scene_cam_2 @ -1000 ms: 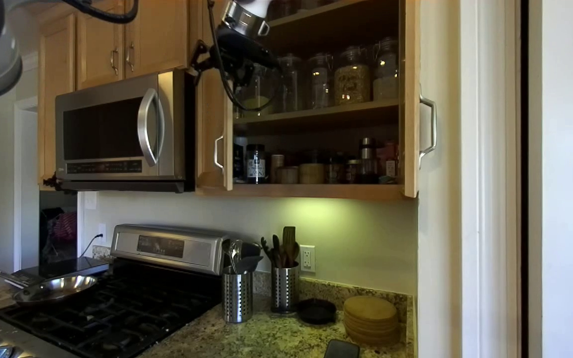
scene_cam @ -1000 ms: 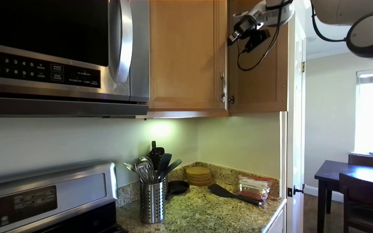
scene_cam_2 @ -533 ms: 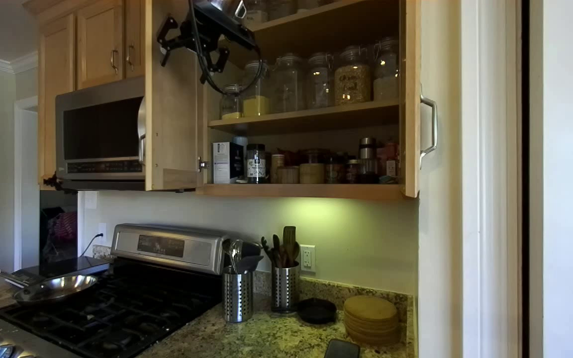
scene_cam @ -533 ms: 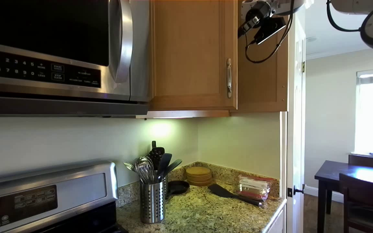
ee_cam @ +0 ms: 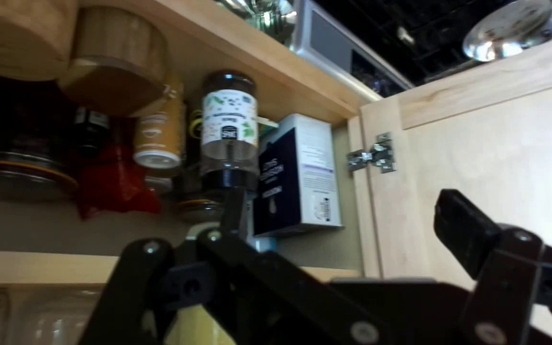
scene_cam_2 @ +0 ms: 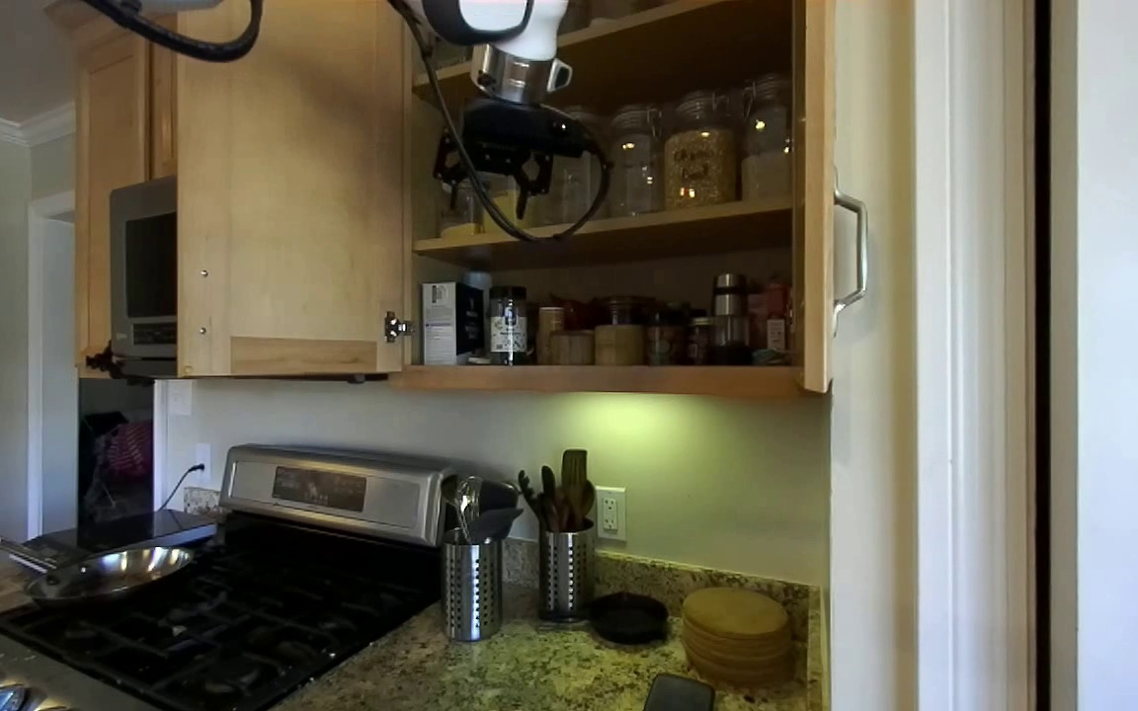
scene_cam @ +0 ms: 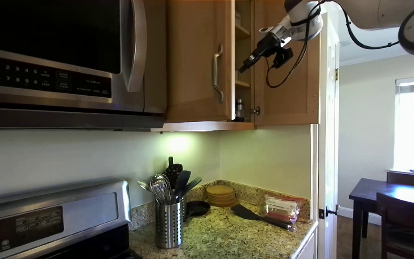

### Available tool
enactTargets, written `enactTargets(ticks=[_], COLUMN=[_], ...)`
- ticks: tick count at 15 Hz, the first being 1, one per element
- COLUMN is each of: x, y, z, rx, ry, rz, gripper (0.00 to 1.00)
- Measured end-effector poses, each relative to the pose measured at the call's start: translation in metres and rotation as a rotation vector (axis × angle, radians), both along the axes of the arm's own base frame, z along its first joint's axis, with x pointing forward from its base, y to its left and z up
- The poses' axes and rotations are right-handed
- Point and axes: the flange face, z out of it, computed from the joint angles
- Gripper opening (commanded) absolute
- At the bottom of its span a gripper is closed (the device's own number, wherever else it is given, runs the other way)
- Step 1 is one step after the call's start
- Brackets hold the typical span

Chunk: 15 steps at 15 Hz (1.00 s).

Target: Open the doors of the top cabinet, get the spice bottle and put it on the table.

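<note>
Both doors of the top cabinet (scene_cam_2: 599, 379) stand open. The left door (scene_cam_2: 292, 197) is swung wide, also seen in an exterior view (scene_cam: 199, 61); the right door (scene_cam_2: 816, 227) is edge-on. My gripper (scene_cam_2: 488, 186) is open and empty before the middle shelf; it also shows in an exterior view (scene_cam: 243, 69) and the wrist view (ee_cam: 343, 208). On the bottom shelf stand a black-capped, white-labelled bottle (scene_cam_2: 509, 326), also in the wrist view (ee_cam: 229, 117), and a brownish pale-capped cylinder (scene_cam_2: 550, 322). I cannot tell which is the spice bottle. The table is the granite countertop (scene_cam_2: 520, 671).
A white and dark box (scene_cam_2: 451, 323) stands left of the labelled bottle. Glass jars (scene_cam_2: 699, 158) line the middle shelf. The microwave (scene_cam_2: 149, 276) is behind the left door. Utensil holders (scene_cam_2: 471, 592), a dark pan (scene_cam_2: 628, 619) and stacked round mats (scene_cam_2: 735, 632) stand on the countertop.
The left door has swung further open, toward the microwave. My gripper moved left with the door's swing, then back right and lower, in front of the shelves.
</note>
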Motion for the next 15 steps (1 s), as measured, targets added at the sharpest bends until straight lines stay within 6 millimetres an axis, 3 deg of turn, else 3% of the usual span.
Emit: enactTargets(ticks=[4,7,11,13,15], x=[0.033,0.052,0.068,0.071,0.071], y=[0.012,0.050,0.107,0.122,0.122], z=[-0.015,-0.030,-0.063,-0.078,-0.085], rx=[-0.081,-0.160,-0.261,-0.297,-0.309], ry=[-0.102,-0.167,-0.192,-0.166,-0.137], rz=[-0.176,-0.268,-0.351,-0.389,-0.431], gripper=[1.00,1.00,1.00,1.00,1.00])
